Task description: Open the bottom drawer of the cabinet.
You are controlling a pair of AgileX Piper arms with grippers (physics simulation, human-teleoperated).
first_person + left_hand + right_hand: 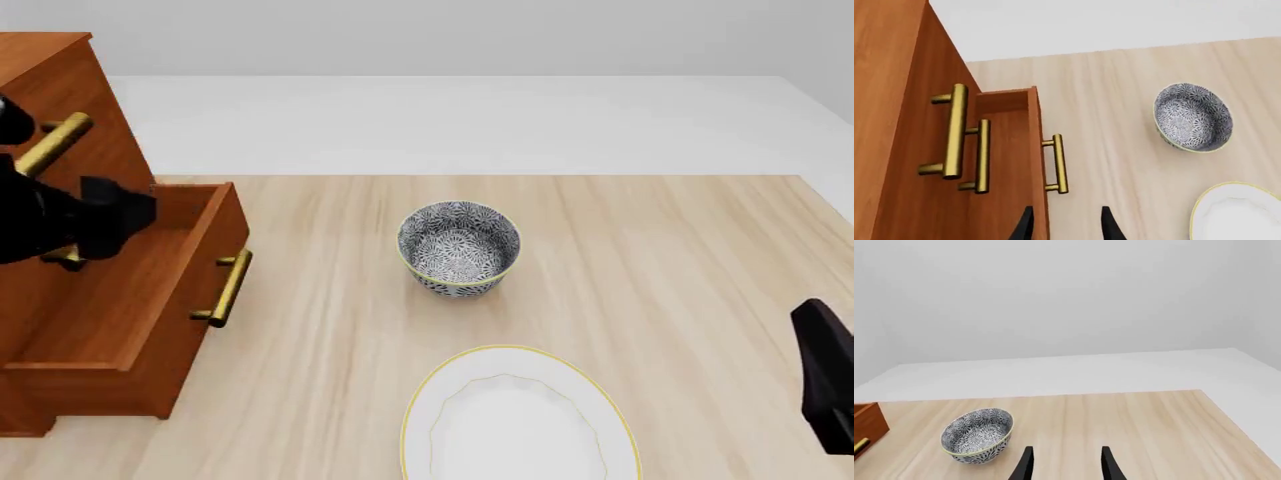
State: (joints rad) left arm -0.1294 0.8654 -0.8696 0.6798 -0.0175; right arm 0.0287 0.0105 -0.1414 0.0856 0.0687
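Drawer [127, 300] at cabinet [60, 90] bottom pulled out, brass-handled; left end effector [1066, 225] fingers apart, empty.

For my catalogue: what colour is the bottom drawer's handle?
Brass-gold handle, clearest in the left wrist view.

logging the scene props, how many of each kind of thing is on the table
cabinet: 1, its bottom drawer pulled out
brass handles: 3
patterned bowl: 1
white plate: 1
total: 3 things on the table, plus 3 handles on the cabinet
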